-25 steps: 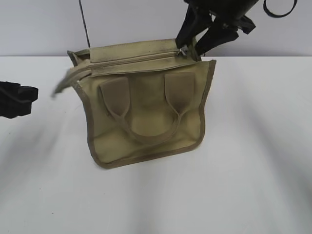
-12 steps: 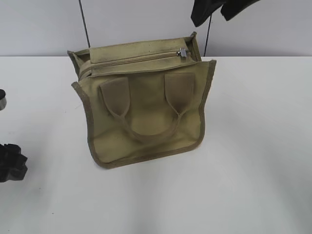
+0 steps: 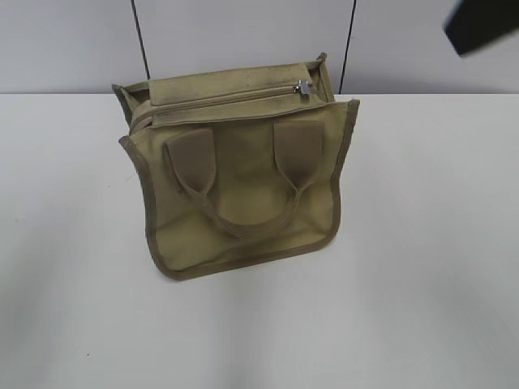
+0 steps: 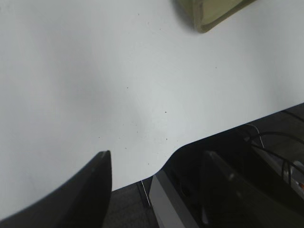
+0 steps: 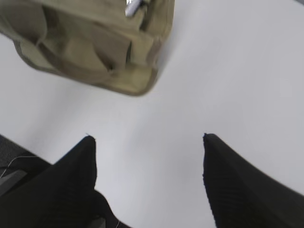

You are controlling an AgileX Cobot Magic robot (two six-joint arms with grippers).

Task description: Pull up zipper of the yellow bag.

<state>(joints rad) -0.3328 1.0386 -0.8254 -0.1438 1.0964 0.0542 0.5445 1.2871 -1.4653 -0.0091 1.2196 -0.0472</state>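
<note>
Right gripper point(image 5: 149, 142): black fingers spread apart, holding nothing, above bare white table point(image 3: 422, 243). Left gripper point(image 4: 156, 166): jaws apart, holding nothing, at the table's front edge. Boxy khaki-yellow canvas bag point(image 3: 239, 174): centre-left of exterior frame, open tabletop all round. Zipper point(image 3: 227, 99): across top panel, silver pull tab point(image 3: 302, 87) at right end.

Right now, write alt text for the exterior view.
A khaki-yellow canvas bag stands on a white table, its zipper closed along the top with the silver pull tab at the right end. No gripper touches it.
</note>
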